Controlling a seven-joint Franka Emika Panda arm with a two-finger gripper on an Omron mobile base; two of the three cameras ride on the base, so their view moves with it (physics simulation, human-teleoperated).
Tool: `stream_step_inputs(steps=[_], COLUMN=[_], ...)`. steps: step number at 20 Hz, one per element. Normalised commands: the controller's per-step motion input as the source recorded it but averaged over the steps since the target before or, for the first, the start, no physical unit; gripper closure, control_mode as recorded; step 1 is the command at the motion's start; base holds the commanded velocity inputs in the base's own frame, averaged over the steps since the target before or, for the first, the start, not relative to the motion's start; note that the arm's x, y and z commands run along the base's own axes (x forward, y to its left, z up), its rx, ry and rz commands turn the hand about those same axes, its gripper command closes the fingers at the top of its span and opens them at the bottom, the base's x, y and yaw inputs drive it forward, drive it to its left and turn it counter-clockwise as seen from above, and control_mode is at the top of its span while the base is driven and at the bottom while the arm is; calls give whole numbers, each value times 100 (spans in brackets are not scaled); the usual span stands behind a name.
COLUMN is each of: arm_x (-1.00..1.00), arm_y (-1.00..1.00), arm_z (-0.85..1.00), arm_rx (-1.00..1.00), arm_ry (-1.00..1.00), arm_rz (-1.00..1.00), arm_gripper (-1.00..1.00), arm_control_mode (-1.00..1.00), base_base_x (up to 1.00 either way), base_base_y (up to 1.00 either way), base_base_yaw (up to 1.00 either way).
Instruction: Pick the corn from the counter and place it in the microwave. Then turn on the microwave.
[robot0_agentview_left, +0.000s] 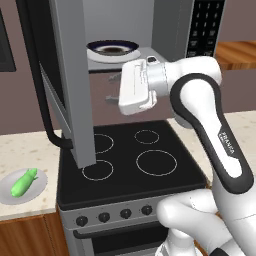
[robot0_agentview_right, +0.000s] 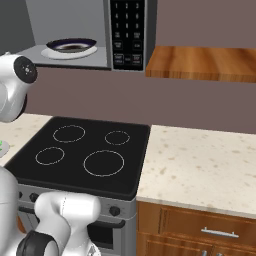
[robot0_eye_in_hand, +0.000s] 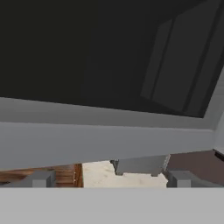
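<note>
the small bright green husked corn cob (robot0_agentview_left: 23, 182) looks light, firm and slightly slick; grip across its middle. gripper (robot0_agentview_left: 114, 89) fingers spread wide, holding nothing.

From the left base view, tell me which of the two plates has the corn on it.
The pale plate on the counter, left of the stovetop, carries the green corn. The other plate, dark-centred with a blue rim, sits inside the open microwave.

flat, even rendered lighting throughout; soft shadows are cast under the microwave (robot0_agentview_left: 150, 30). no glare. hand view is dim and slightly blurred.
</note>
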Motion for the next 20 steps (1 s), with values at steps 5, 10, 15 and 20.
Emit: stream_step_inputs(steps=[5, 10, 15, 20], arm_x=[41, 30, 24, 30], arm_y=[-7, -8, -10, -6], arm_z=[0, -2, -3, -4], arm_rx=[0, -3, -1, 0], arm_ry=[4, 3, 5, 12], arm_rz=[-22, -20, -12, -13], arm_gripper=[-100, -100, -100, -100], arm_control_mode=[-100, -100, -100, -100], base_base_x=[0, 0, 0, 0], base_base_y=[0, 0, 0, 0], base_base_yaw=[0, 0, 0, 0])
